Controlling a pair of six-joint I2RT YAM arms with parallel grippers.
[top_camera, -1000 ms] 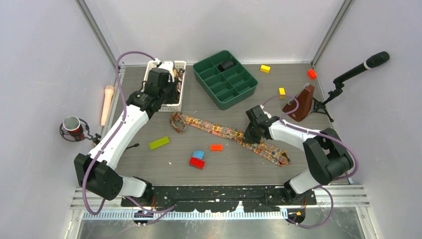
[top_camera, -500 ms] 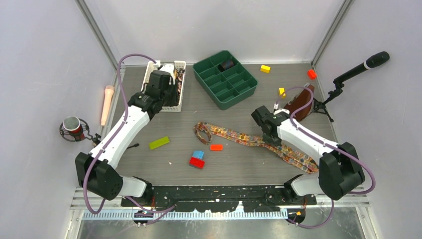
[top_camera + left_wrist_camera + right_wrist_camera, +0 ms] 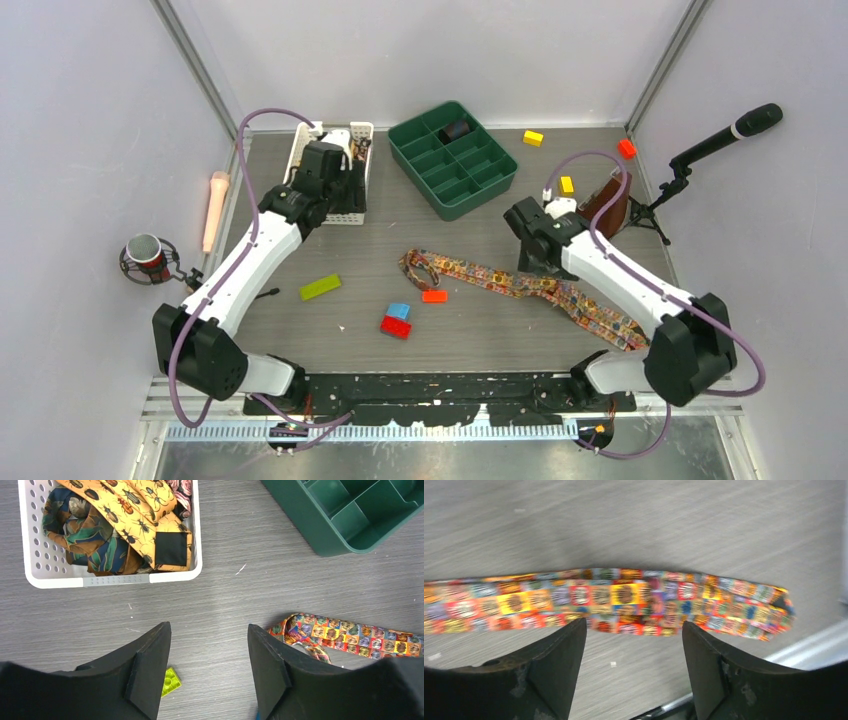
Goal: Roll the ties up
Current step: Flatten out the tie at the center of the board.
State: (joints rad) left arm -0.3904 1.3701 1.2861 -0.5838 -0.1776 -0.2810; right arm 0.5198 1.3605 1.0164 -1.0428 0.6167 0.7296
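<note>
One tie (image 3: 520, 285) with small orange, red and yellow squares lies stretched across the table, looped at its left end. My right gripper (image 3: 530, 262) hovers over its middle, open and empty. In the right wrist view the tie (image 3: 624, 597) runs just beyond the open right gripper (image 3: 634, 625). Several more ties (image 3: 125, 525) are bunched in the white basket (image 3: 352, 215). My left gripper (image 3: 325, 175) hangs above that basket, open with nothing between its fingers. From the left wrist, the left gripper (image 3: 207, 630) frames bare table, with the tie's looped end (image 3: 300, 635) to its right.
A green compartment tray (image 3: 500, 175) stands at the back with a dark roll (image 3: 457, 130) in one cell. Lime (image 3: 320, 287), orange (image 3: 434, 296), blue (image 3: 399, 311) and red (image 3: 395, 327) blocks lie near the tie. A brown object (image 3: 605, 205) and microphone stand (image 3: 720, 140) are at the right.
My right gripper pulled the tie to the right across the table, then opened and let it go. The left gripper opened wider above the basket.
</note>
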